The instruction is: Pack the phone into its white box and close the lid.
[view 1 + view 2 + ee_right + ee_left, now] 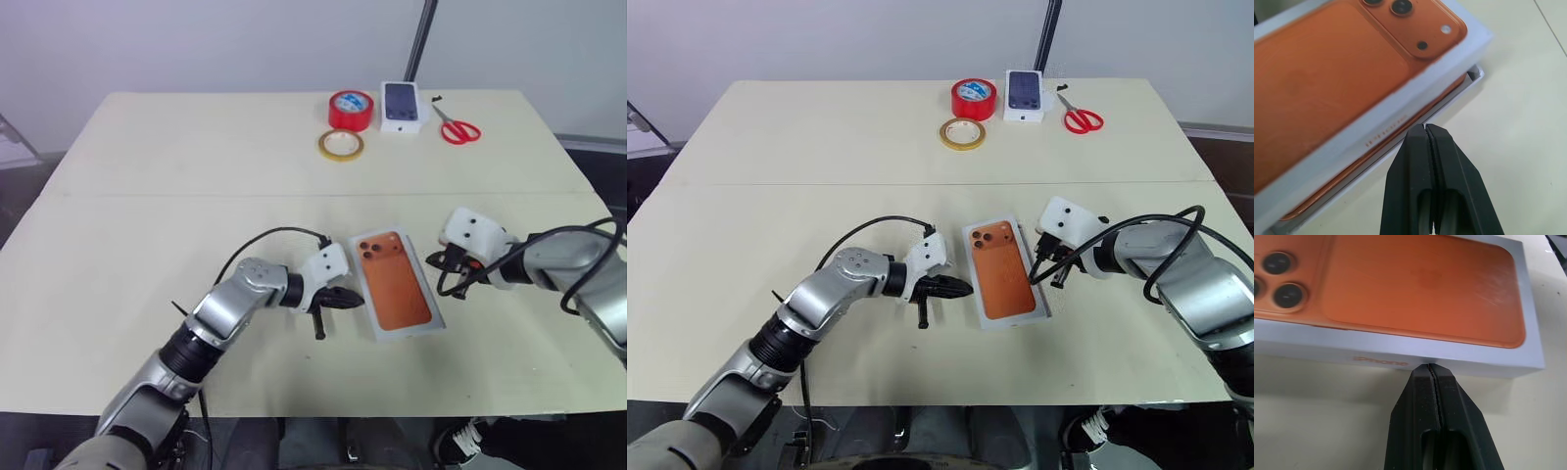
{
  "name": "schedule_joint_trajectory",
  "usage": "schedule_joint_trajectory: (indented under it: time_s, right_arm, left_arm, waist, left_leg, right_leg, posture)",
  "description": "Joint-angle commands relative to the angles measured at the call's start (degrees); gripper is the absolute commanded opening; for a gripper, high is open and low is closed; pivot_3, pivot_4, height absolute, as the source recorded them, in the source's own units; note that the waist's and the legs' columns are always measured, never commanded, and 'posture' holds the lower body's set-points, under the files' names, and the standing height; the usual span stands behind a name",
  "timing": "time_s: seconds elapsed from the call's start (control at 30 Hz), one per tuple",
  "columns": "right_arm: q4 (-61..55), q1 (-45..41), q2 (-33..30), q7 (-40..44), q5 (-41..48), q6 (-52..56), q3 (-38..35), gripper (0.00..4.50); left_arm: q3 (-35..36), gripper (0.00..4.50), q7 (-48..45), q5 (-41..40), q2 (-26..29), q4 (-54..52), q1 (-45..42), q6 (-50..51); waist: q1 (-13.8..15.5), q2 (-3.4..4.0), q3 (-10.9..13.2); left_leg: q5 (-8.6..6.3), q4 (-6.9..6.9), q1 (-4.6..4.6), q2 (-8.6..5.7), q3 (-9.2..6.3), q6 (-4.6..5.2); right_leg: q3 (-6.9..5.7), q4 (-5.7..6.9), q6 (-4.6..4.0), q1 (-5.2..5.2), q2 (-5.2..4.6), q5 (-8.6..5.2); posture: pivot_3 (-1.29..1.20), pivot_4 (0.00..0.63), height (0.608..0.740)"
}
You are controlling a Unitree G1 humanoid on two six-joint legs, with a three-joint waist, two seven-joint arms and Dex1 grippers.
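Lid with orange phone print (394,281) sits askew over the white box (1469,81) at mid-desk; both sets of jaws closed, holding nothing.

Left gripper (1429,369) has its fingertips pressed together against the lid's long side wall. Right gripper (1424,128) is also fully shut, tips at the opposite long edge where the tray sticks out past the lid. A copper-orange strip of the phone (1447,93) shows in the gap beneath the raised lid. At the desk's (176,176) far edge, well apart: red tape roll (351,110), yellow tape ring (340,145), small box picturing a dark phone (404,105), red scissors (457,127).
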Motion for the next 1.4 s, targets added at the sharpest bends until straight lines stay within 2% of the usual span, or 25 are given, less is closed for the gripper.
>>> schedule_joint_trajectory:
  time_s: [0.03,0.23,0.63,0.8,0.97,1.1,1.23,1.4]
  right_arm:
    - [-2.27,-0.38,0.49,0.07,-0.69,0.54,-0.81,0.02]
    - [-2.8,0.46,0.75,-0.12,-0.81,1.43,-1.43,0.02]
    - [-1.3,1.86,1.04,0.03,-2.26,0.95,-2.39,0.02]
    - [-5.75,5.45,-1.09,4.92,2.23,0.5,-7.76,0.02]
    - [-9.5,11.83,-2.09,6.06,2.93,0.79,-8.35,0.02]
    - [-9.19,13.3,0.1,2.05,0.25,1.46,-5.51,0.02]
    - [-8.35,11.1,3.73,-1.0,2.13,2.09,-10.74,0.02]
    - [-3.16,10.61,8.42,-3.32,1.74,-5.76,-18.75,0.02]
  left_arm:
    - [1.88,0.0,1.11,-0.98,-2.93,0.03,-1.58,-1.26]
    - [5.94,0.0,2.27,-3.54,-6.67,-0.02,-1.95,0.01]
    - [6.55,0.0,3.11,-3.71,-7.28,-0.21,-1.51,0.11]
    - [10.22,0.0,8.77,-3.23,-10.94,3.88,-4.63,-0.06]
    - [5.14,0.0,10.26,1.98,-12.21,9.34,-7.41,-2.14]
    - [1.45,0.0,10.14,6.04,-11.93,14.42,-8.01,-3.39]
    - [11.18,0.0,10.62,0.53,-10.73,9.25,-6.45,-3.29]
    - [24.79,0.0,11.08,-4.89,-1.78,1.13,-1.49,-2.21]
  waist:
    - [0.03,0.0,0.0]
    - [0.13,0.0,0.0]
    - [0.06,0.0,0.0]
    - [0.43,-0.01,0.0]
    - [0.41,-0.02,-0.01]
    - [0.08,-0.02,-0.03]
    - [-0.14,-0.02,-0.05]
    - [-0.23,-0.01,-0.03]
  left_leg:
    - [0.0,0.01,0.0,-0.01,0.0,0.0]
    - [0.0,0.06,0.0,-0.02,-0.01,0.0]
    - [0.0,0.06,0.0,-0.02,-0.02,0.0]
    - [0.0,0.1,-0.02,-0.03,-0.03,0.0]
    - [0.0,0.12,0.01,-0.06,-0.03,0.0]
    - [0.0,0.11,0.05,-0.06,-0.02,0.0]
    - [0.0,0.11,0.13,-0.01,-0.01,0.0]
    - [0.02,0.03,0.07,0.07,-0.01,-0.03]
  right_leg:
    - [0.0,0.0,0.0,0.0,-0.01,0.0]
    - [0.0,0.01,0.0,0.03,-0.03,0.0]
    - [0.0,0.02,0.0,0.03,-0.02,0.0]
    - [-0.01,0.02,0.0,0.04,-0.04,0.0]
    - [-0.03,0.0,0.01,0.11,0.02,0.0]
    - [-0.03,0.02,0.01,0.12,0.02,0.0]
    - [-0.03,0.04,0.01,0.17,0.02,0.0]
    - [-0.02,0.11,0.01,0.02,0.06,0.0]
  posture:
    - [0.0,0.15,0.74]
    - [0.0,0.15,0.74]
    - [0.0,0.15,0.74]
    - [0.0,0.15,0.74]
    - [0.0,0.15,0.74]
    - [0.0,0.15,0.74]
    - [0.0,0.15,0.74]
    - [0.0,0.15,0.74]
